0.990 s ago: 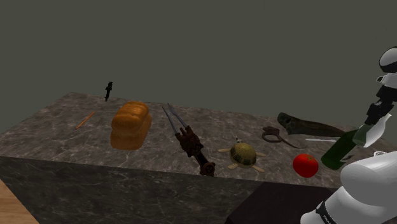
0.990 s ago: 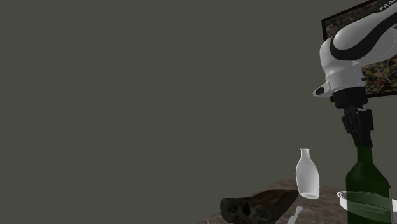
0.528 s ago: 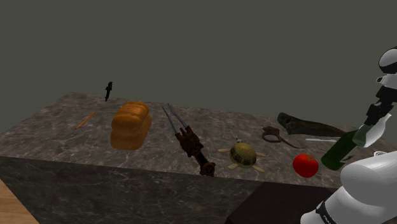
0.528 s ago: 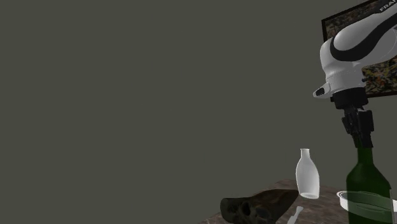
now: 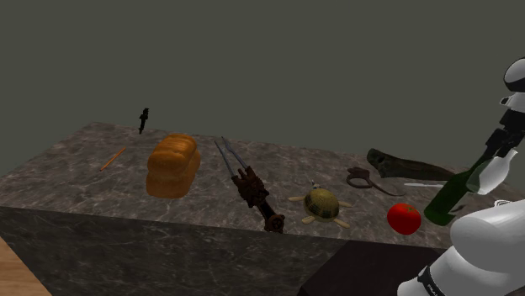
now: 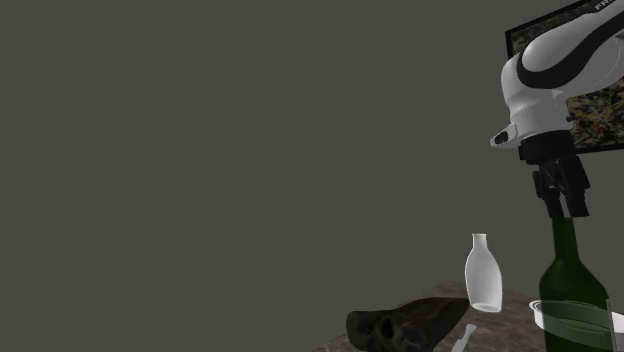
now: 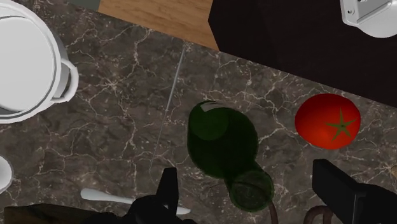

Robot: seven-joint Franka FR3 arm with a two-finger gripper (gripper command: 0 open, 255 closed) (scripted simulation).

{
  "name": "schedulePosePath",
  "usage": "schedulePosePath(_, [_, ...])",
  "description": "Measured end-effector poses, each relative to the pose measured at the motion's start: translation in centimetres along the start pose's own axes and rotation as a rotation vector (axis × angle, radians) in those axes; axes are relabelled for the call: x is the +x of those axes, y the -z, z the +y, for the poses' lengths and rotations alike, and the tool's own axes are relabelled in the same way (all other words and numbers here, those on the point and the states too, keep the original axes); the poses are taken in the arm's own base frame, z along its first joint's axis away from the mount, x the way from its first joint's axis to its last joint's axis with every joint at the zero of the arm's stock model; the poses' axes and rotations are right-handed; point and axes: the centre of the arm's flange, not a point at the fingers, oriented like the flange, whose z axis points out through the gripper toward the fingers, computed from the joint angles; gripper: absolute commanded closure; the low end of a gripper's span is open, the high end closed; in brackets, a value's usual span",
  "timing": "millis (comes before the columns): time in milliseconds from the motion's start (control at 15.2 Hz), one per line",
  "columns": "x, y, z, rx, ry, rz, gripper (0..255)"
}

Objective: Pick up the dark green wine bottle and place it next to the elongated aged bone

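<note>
Fingers spread wide, one on either side of the mouth of the wine bottle, neither touching the glass, so nothing is held. The dark green bottle stands on the marbled worktop and is upright in the second exterior view. A red tomato sits just beside it and a white handled pot lies off on the other side. The second exterior view puts the fingertips about level with the bottle's lip, with the hand straight above the neck. That top-down line is likely chosen because the neck is the slimmest part and the neighbours crowd the body. Your read should be that the bottle has already been picked, set down and released. You would want to come lower on the neck before closing, since a pinch at the very lip gives little purchase on a tall bottle that can swing or slip. The destination is the dark elongated bone, which lies flat toward the back of the worktop in the shoulder view, near the bottle. Watch the tomato, which will roll if nudged. Watch also a pale slim utensil that seems to lie between bottle and bone. Leave the bottle standing on the worktop, so the bottle's base stays flat and does not tip.
</note>
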Motion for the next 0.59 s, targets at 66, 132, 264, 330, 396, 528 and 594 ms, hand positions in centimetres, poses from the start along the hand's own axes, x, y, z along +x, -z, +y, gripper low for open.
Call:
schedulePosePath(66, [0.2,1.1,0.1,0.0,0.0,0.0,0])
schedulePosePath(132, [0.2,2.5,0.3,-0.001,0.0,0.0,0])
schedulePosePath(264, [0.0,3.3,0.1,0.0,0.0,0.0,0])
schedulePosePath(330, [0.0,3.4,0.1,0.0,0.0,0.0,0])
schedulePosePath(396, [0.0,3.5,0.1,0.0,0.0,0.0,0])
schedulePosePath(528, [0.0,3.5,0.1,0.0,0.0,0.0,0])
schedulePosePath(594, [0.0,3.5,0.1,0.0,0.0,0.0,0])
